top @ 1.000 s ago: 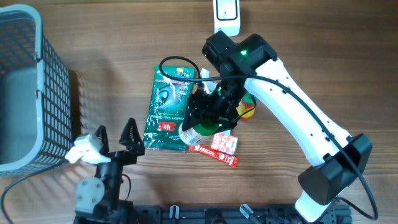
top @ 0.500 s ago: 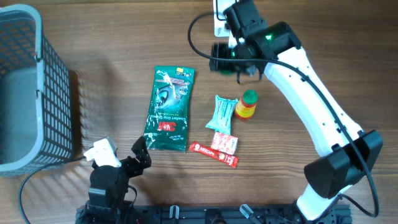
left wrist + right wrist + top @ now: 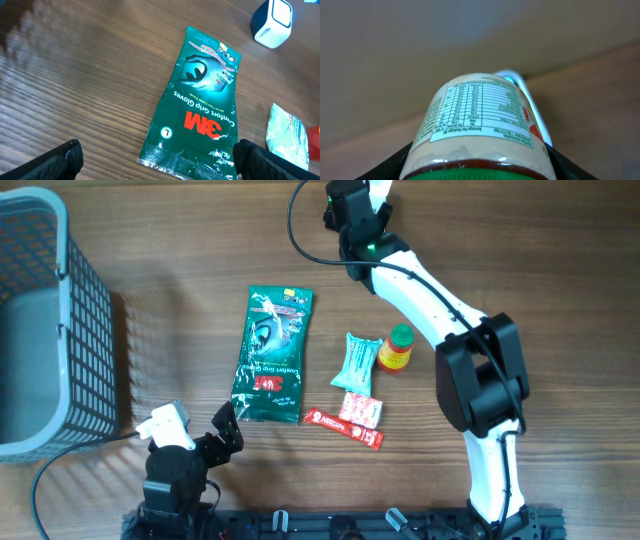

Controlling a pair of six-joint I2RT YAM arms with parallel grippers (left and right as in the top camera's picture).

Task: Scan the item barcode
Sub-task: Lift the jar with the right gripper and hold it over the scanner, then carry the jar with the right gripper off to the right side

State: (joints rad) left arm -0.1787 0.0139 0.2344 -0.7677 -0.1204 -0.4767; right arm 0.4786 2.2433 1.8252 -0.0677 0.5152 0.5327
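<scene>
The right gripper (image 3: 477,161) clasps a jar (image 3: 480,122), label to camera, at the table's far edge by the scanner (image 3: 272,22), while the left gripper (image 3: 157,160) hangs spread wide beside a glove packet (image 3: 202,107).

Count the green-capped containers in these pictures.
2. One small bottle sits on the table beside the pale green pouch. One jar is clamped in the right gripper. More could be hidden under the right arm.
</scene>
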